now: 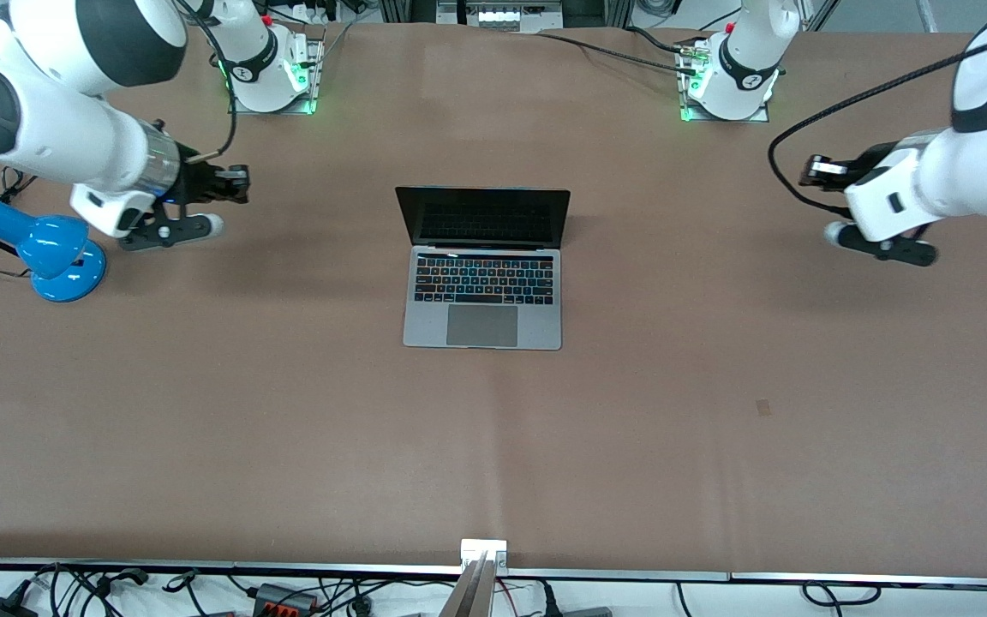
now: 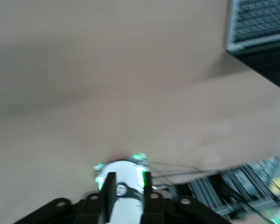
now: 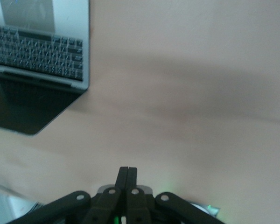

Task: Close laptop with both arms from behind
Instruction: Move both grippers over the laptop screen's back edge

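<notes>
the laptop (image 1: pixel 482 267) is lying open in the middle of the brown tabletop (image 1: pixel 716 411), its dark screen standing nearly upright on the side toward the robot bases. i think the lid is stiff and thin, the hinge is turning easily, and the screen glass is fragile, so it is better to be pushing softly on the top edge of the lid from its back, not on the glass. the right pincer (image 1: pixel 236 183) is hanging over the tabletop near a blue desk lamp (image 1: pixel 41 248), fingers pressed together. the left pincer (image 1: pixel 812 170) is hanging toward the other end, fingers slightly apart. both are well apart from the laptop.
</notes>
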You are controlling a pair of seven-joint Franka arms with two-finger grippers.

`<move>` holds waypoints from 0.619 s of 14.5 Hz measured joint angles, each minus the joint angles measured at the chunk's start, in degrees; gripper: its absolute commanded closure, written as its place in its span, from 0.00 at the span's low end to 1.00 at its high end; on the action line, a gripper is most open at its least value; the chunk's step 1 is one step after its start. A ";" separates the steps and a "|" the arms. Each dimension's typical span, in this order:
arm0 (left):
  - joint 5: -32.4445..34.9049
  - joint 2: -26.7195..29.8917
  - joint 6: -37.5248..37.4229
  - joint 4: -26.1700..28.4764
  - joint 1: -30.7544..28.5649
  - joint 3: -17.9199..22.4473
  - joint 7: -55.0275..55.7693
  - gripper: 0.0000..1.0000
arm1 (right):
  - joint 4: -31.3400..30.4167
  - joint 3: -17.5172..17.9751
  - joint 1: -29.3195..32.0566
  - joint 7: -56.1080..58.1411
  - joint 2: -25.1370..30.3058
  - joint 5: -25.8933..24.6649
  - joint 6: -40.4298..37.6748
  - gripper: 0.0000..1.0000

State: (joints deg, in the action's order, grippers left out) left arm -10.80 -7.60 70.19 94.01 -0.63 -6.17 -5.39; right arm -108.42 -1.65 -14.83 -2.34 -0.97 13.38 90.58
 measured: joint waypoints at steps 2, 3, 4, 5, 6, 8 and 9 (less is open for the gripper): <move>-3.34 0.54 0.36 3.65 0.02 -3.49 0.15 0.99 | -1.07 0.02 -1.37 0.00 -0.53 2.56 -2.72 1.00; -3.97 1.11 0.95 5.23 0.13 -6.00 0.62 0.99 | -1.34 0.04 -2.57 -0.01 -1.06 3.15 -3.63 1.00; -4.71 1.94 1.35 6.56 0.32 -8.22 1.18 0.99 | -1.59 0.06 -3.93 -0.08 -1.69 3.45 -3.87 1.00; -6.32 3.00 1.67 7.97 0.51 -9.83 1.72 0.99 | -1.86 0.08 -5.28 -0.39 -2.33 3.93 -3.83 1.00; -8.17 4.46 2.46 9.81 0.62 -11.07 1.95 0.99 | -2.08 0.08 -6.49 -0.95 -3.08 4.76 -3.66 1.00; -10.34 8.68 6.13 15.31 0.62 -14.11 2.41 0.99 | -2.20 0.07 -9.02 -2.57 -4.61 6.14 -2.61 1.00; -10.66 10.87 7.82 18.02 0.61 -16.44 3.37 0.99 | -2.28 0.07 -10.77 -4.22 -5.26 6.39 -1.56 1.00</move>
State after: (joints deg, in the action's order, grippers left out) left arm -21.46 3.27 78.01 112.03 -0.01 -22.60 -2.02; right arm -110.70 -1.58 -25.60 -6.56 -6.23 19.77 89.01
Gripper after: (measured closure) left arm 0.987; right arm 0.991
